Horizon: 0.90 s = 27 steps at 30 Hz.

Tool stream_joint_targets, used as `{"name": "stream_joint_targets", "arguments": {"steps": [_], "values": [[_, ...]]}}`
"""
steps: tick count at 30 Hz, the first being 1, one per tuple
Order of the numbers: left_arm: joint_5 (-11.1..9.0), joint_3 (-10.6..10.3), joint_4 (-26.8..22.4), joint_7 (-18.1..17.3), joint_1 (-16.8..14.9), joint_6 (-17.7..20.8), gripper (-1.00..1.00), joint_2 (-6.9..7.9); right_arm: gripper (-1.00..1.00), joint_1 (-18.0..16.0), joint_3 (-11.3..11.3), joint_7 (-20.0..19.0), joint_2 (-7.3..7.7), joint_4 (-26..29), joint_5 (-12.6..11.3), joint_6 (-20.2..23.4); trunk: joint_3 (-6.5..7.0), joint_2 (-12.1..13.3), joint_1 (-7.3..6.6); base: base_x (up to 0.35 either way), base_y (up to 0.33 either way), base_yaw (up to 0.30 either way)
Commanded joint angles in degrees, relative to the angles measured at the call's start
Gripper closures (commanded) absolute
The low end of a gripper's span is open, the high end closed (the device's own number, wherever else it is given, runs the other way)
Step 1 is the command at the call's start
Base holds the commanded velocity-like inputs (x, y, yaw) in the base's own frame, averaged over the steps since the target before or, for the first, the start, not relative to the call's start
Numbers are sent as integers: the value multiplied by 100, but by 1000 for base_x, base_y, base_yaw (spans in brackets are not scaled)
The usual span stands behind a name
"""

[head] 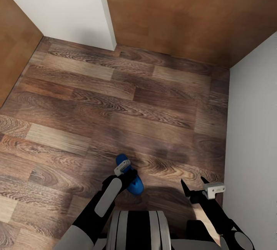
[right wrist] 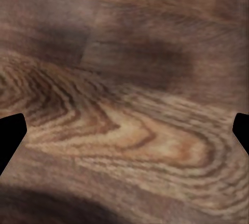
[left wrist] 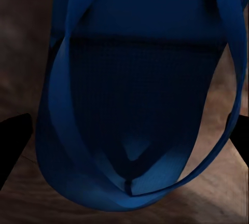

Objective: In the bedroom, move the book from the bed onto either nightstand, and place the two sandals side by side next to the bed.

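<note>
The left claw [head: 129, 178] grips one bright blue flat flip-flop [head: 130, 178] low over the wood-plank floor [head: 115, 99]; the right claw [head: 195, 188] hangs spread and empty. Best keep the sole level and carry it steadily bedward.

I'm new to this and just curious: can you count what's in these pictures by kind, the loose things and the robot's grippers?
Blue sandal: 1, held in the left gripper
Grippers: 2, counting the right gripper, which holds nothing
Total: 3
</note>
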<state>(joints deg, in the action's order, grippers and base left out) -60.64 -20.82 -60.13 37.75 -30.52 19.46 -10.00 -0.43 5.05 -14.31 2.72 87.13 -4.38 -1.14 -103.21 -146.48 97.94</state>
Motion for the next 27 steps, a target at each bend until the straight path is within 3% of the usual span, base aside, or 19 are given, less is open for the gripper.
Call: {"name": "stream_joint_targets", "arguments": {"steps": [1,12,27], "values": [[-27,-5,-7,38,0,13,100,0,-100,-1,6,-37,0,-3,-46,-9,20,0,-3,0,0,0],[-20,-14,-7,40,0,18,100,0,-100,-1,5,-37,1,-3,-46,-9,42,2,-6,0,0,0],[-24,-10,-16,49,0,31,100,0,-100,-1,5,-37,1,-3,-46,-9,375,22,-44,0,0,0]]}}
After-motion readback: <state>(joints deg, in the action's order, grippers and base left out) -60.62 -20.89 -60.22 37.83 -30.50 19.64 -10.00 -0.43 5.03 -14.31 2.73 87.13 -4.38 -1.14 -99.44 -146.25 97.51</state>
